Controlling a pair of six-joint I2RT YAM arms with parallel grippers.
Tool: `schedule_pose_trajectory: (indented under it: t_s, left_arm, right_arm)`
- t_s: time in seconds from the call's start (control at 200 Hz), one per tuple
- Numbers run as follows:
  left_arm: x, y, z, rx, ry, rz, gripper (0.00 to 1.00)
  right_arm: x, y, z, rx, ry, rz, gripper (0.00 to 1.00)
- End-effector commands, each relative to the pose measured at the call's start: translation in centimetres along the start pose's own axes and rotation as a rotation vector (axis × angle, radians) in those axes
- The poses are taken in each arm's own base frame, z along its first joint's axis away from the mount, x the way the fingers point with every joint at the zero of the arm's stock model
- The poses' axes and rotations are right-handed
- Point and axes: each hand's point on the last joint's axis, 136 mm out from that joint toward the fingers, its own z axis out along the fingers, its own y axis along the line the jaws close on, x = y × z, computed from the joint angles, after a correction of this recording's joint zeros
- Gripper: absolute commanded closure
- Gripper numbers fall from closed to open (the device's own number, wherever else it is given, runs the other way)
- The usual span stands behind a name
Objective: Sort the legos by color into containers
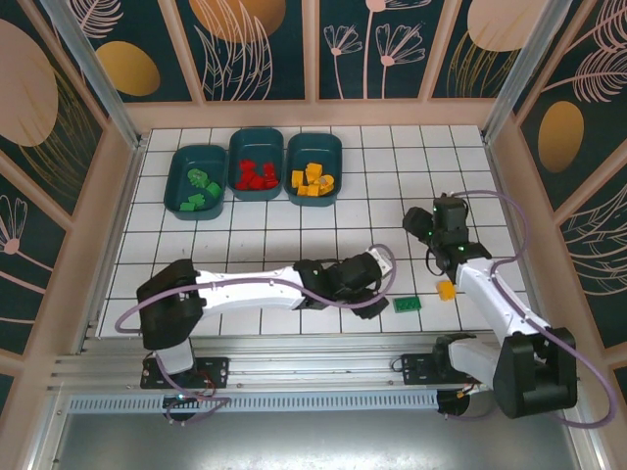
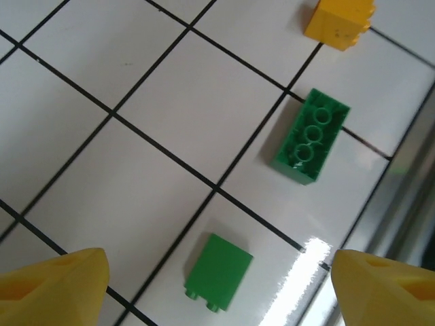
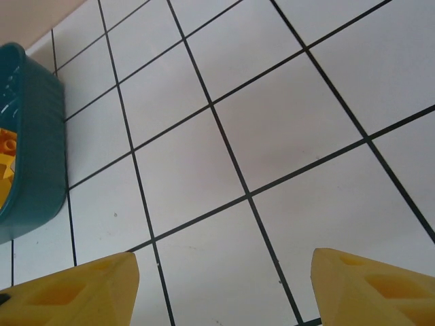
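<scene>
Three dark teal containers stand in a row at the back left: one with green legos, one with red, one with yellow-orange. Loose on the tiles near the front edge lie an upside-down green lego, a yellow lego and a smaller green lego tipped on its side. My left gripper hangs open above that smaller green lego, which sits between the fingers untouched. My right gripper is open over bare tiles, right of the yellow container.
The metal rail of the table's front edge runs close beside the loose green legos. Wooden walls close in the tiled floor on the left, back and right. Bare tiles lie between the containers and the arms.
</scene>
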Motion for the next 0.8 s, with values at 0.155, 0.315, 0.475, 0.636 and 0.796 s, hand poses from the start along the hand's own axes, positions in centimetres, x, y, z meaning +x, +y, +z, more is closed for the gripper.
schedule_pose_trajectory:
  t_s: [0.155, 0.315, 0.475, 0.636, 0.796]
  left_arm:
    - [4.2, -0.6, 1.6, -0.019, 0.156, 0.183, 0.21]
    - [4.8, -1.3, 2.4, -0.022, 0.181, 0.234, 0.22]
    - [5.1, -0.4, 3.9, -0.082, 0.185, 0.287, 0.21]
    - [5.9, 0.0, 5.5, -0.108, 0.23, 0.35, 0.22]
    - [6.9, 0.1, 6.5, -0.109, 0.251, 0.368, 0.3]
  right_arm:
    - [0.6, -1.5, 0.3, 0.009, 0.02, 0.01, 0.31]
    - [0.6, -1.7, 0.5, 0.009, 0.016, 0.012, 0.31]
    - [0.8, -2.0, 0.5, 0.014, 0.018, 0.015, 0.31]
    - [0.8, -2.0, 0.5, 0.015, 0.017, 0.014, 0.31]
    - [1.1, -1.8, 0.5, -0.005, 0.03, 0.019, 0.31]
